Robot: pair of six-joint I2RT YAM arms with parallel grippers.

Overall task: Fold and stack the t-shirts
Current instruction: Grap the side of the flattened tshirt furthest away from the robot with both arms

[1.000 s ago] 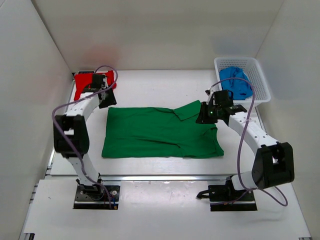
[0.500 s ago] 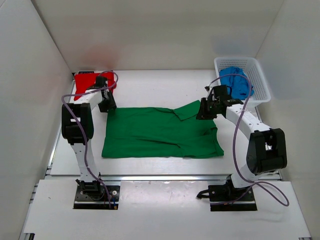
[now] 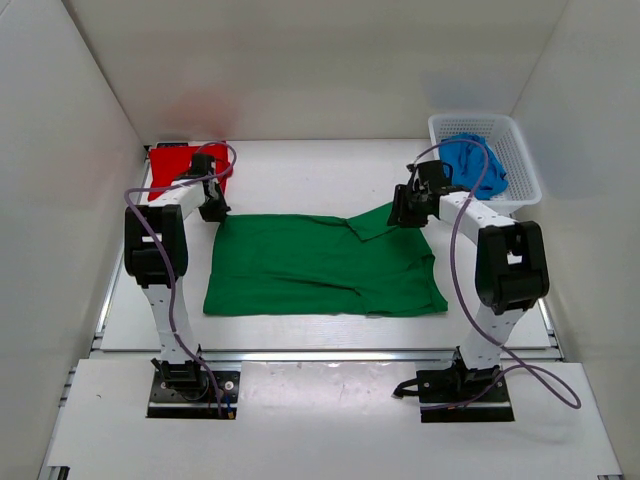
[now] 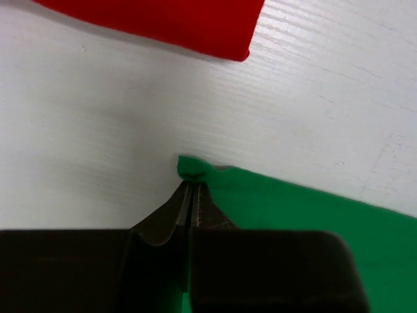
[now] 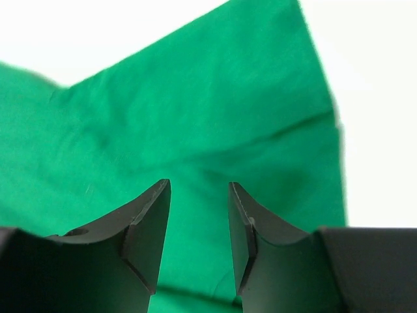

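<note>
Top external view puts the green shirt [image 3: 325, 265] flat at the centre of the table [image 3: 300, 180], spread wide with its collar near three o'clock, so I read it as the one being folded now. The left gripper [image 4: 193, 189] sits at the shirt's ten o'clock corner. On the left wrist camera its jaws are pressed together on that very tip, and the cloth puckers where they bite. The right gripper [image 5: 199, 208] is down at the shirt's one o'clock side, by the flipped-up sleeve. Its jaws stand apart with green cloth showing between and beyond them, and I see nothing pinched yet. My guess is that the two far corners are taken so the far edge can be drawn toward six o'clock in one even fold; with only one side held, a pull now would skew the cloth. The red shirt [image 3: 170, 165] lies folded at ten o'clock on the table, just beyond the left gripper, likely the start of the stack. The blue shirt [image 3: 470, 165] is bunched in the white basket [image 3: 525, 180] at two o'clock, not yet folded.
</note>
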